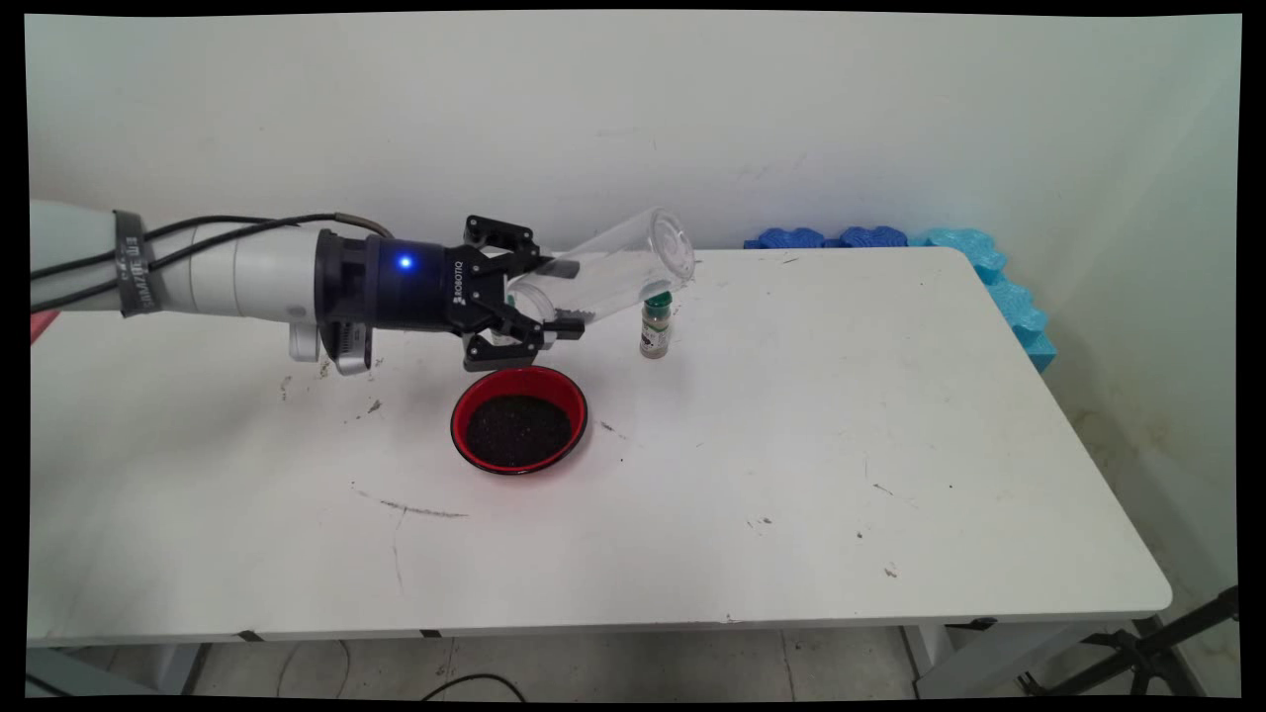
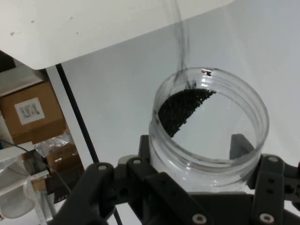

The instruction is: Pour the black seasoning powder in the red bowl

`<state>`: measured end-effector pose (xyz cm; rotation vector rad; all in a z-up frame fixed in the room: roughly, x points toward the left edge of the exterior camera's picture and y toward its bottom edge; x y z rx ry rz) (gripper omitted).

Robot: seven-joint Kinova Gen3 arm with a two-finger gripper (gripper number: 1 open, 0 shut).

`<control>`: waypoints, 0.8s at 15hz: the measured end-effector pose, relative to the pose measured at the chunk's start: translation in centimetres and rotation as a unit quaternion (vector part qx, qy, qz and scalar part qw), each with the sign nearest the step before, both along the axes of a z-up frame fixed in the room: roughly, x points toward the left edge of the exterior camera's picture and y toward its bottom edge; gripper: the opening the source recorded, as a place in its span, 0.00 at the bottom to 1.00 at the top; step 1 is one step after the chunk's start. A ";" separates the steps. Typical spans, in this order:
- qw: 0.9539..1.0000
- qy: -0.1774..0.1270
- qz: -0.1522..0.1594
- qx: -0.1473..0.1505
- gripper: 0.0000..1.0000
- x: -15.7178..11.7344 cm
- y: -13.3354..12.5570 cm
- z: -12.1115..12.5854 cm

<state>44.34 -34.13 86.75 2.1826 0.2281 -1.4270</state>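
Clear plastic jar (image 1: 613,267) is held sideways in the air, tipped, its closed base toward the wall-right, mouth end inside the gripper (image 1: 566,295). Fingers (image 1: 569,325) closed against the jar walls, one above, one below in main view; firm hold, jar between them. Hand view looks into the jar (image 2: 208,126): a patch of dark granules (image 2: 183,111) slides along the inside wall and pours out over the rim, rest of jar see-through; one finger pad (image 2: 240,146) visible through the plastic.

Directly below the gripper, on the counter (image 1: 791,445), sits a red bowl (image 1: 519,419) w/ black outside, filled w/ dark granular stuff (image 1: 517,430). Jar is above and just behind the bowl, not touching it.

Just right of the gripper stands a small spice bottle (image 1: 656,324), green cap, upright, near the jar's raised end; can't tell if cap touches the jar. Bottle well apart from bowl.

Arm (image 1: 237,272) comes in horizontally from left, black cables (image 1: 227,232) along it, blue light on wrist. Counter surface shows scuffs and dark specks. Blue foam pieces (image 1: 989,272) lie along the far right edge by the wall.
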 end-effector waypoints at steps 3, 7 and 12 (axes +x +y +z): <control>1.000 0.005 0.008 0.003 0.00 0.0 0.0 0.2; 1.000 0.013 0.020 0.009 0.00 0.1 -0.1 0.4; 0.999 0.020 0.033 0.017 0.00 0.1 -0.1 0.8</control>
